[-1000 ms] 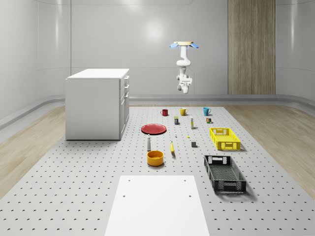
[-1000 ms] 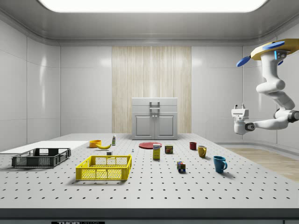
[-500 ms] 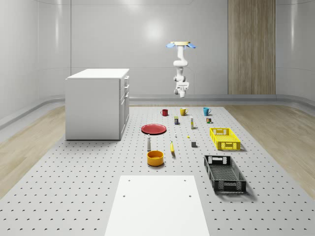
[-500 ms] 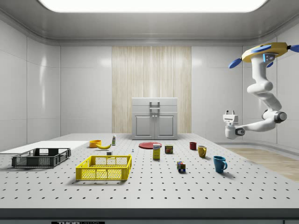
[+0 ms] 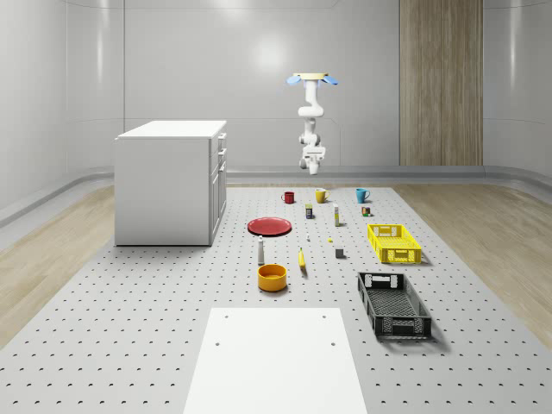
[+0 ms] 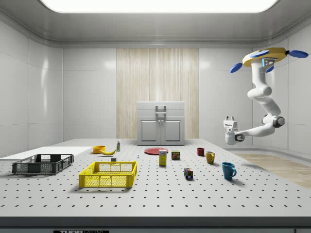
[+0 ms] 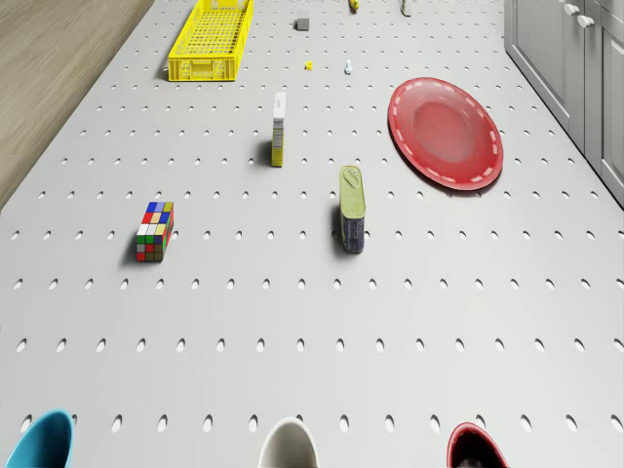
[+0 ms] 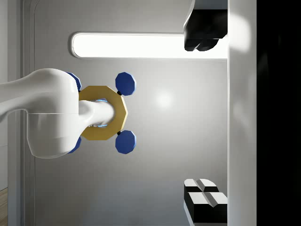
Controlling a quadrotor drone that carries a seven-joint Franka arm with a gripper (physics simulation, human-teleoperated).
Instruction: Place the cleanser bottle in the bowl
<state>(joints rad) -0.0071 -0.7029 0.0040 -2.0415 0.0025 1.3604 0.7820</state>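
Observation:
The cleanser bottle (image 5: 261, 252), small and white, stands upright on the perforated table just behind the orange bowl (image 5: 272, 277). From the side, the bottle (image 6: 118, 145) stands right of the bowl (image 6: 99, 149), apart from it. The drone (image 5: 314, 79) hovers high beyond the table's far edge, past the row of mugs. Its arm hangs down, and the gripper (image 6: 230, 118) points upward, far from bottle and bowl. In the wrist view the gripper (image 8: 204, 117) is open, its fingers (image 8: 204, 200) wide apart and holding nothing, facing the drone's body (image 8: 101, 113).
Red plate (image 5: 270, 226), banana (image 5: 302, 259), yellow crate (image 5: 394, 242), black crate (image 5: 393, 304) and a white board (image 5: 276, 358) lie on the table. A white cabinet (image 5: 170, 181) stands at the whole-scene view's left. Ahead of the drone are a Rubik's cube (image 7: 155, 231), a can (image 7: 352, 208) and mugs (image 5: 321, 196).
Drone and arm have shifted toward the whole-scene view's left and the side view's left, nearer the table's far edge. Gripper stays open. Bottle and bowl have not moved.

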